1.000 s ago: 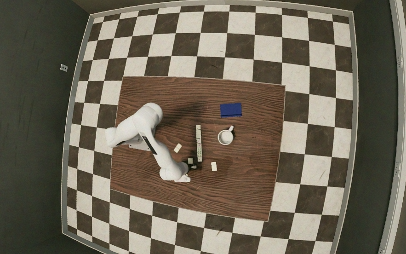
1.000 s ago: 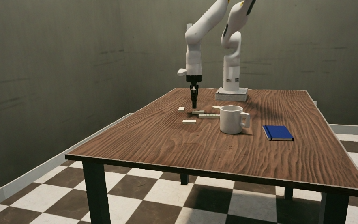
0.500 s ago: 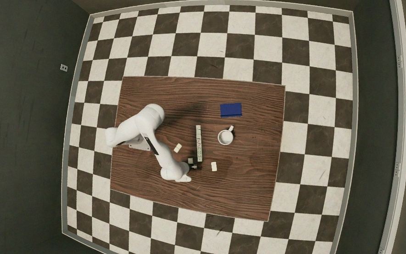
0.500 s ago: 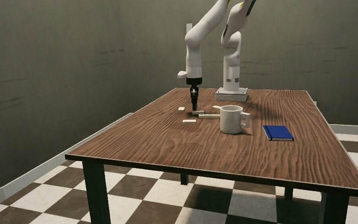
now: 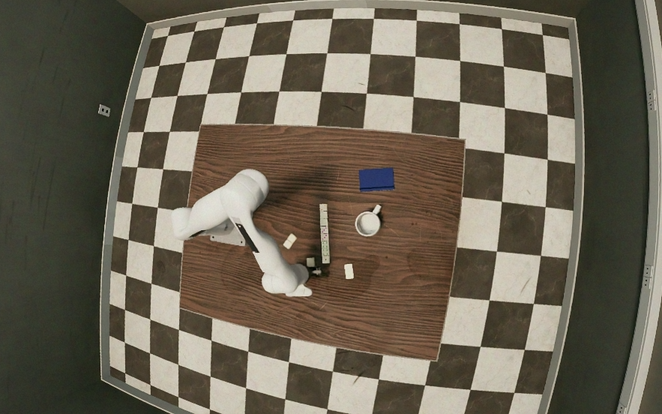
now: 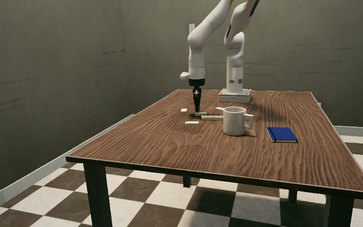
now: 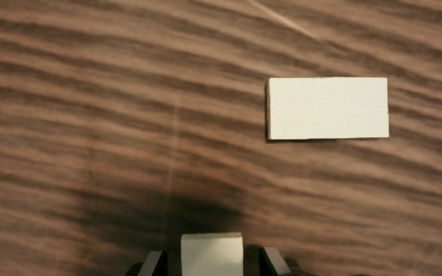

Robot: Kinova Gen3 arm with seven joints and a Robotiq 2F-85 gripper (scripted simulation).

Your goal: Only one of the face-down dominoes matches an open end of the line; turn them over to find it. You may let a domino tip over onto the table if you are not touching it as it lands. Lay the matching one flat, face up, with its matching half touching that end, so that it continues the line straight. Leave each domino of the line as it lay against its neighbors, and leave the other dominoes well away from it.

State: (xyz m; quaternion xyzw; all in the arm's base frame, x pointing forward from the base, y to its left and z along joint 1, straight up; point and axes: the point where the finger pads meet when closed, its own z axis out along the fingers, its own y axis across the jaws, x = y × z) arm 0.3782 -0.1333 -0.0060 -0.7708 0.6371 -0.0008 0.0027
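Note:
My gripper (image 5: 316, 269) (image 6: 197, 110) is partly open and points down, low over one end of a pale domino (image 5: 310, 262) (image 6: 202, 114) (image 7: 212, 257). In the wrist view a gap shows between that domino and each finger. It lies flat with a plain top. Another plain domino (image 6: 183, 110) (image 7: 328, 107) lies beyond it. A third plain domino (image 5: 348, 271) (image 6: 191, 123) lies right of the line's lower end in the top view. A loose domino (image 5: 290, 241) with a faint middle line lies left of the line. The line of face-up dominoes (image 5: 325, 234) (image 6: 211, 117) is straight.
A white mug (image 5: 367, 223) (image 6: 234, 121) stands right of the line in the top view, and a blue notebook (image 5: 376, 179) (image 6: 281, 134) lies above it. The line's lower end is close beside my gripper. The arm covers part of the wooden table (image 5: 415, 288) (image 6: 149, 146).

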